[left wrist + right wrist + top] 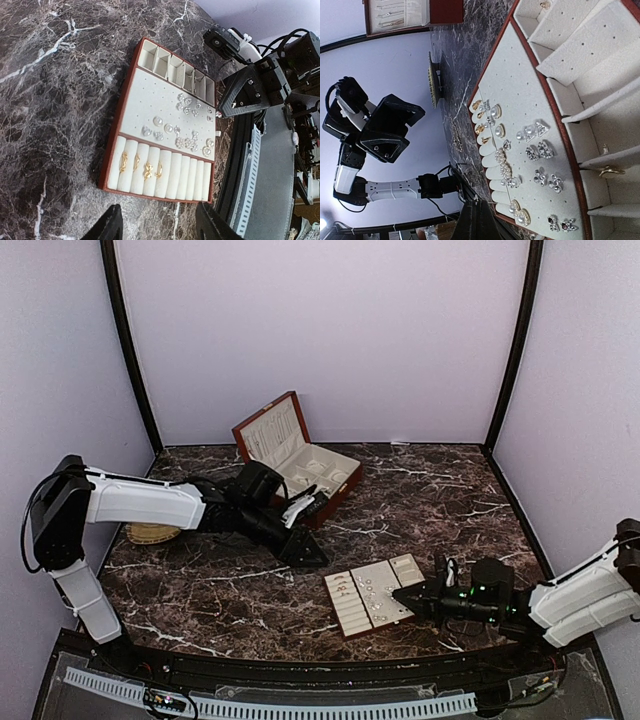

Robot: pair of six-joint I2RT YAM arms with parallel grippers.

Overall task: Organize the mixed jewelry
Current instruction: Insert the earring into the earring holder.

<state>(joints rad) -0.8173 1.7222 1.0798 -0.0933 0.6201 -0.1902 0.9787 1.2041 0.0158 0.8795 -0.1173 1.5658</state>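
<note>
Top external view: at the far left the left arm rises from its base, bends at a high elbow and stretches nearly level across the dark marble table. It passes over a round woven disc lying beneath its forearm. Behind it, against the back wall, a red-brown wooden box stands with its lid up. The left gripper angles down toward the table's middle, well apart from the box and short of the tray. In the left wrist view its two fingers stand apart with nothing between them. Next comes the cream slotted tray, lying flat near the front edge. The mixed jewelry sits on this tray. Silvery and pearl-like pieces are scattered over the middle pinhole panel, a few gold pieces are tucked in the ring rolls, and a couple of small bits lie in the end compartments. At the tray's right-hand edge the right gripper lies low, pointing left. Its jaws are pressed together, and whether anything tiny is pinched between them cannot be made out. Its right arm stretches low and almost flat from the right side of the table.
</note>
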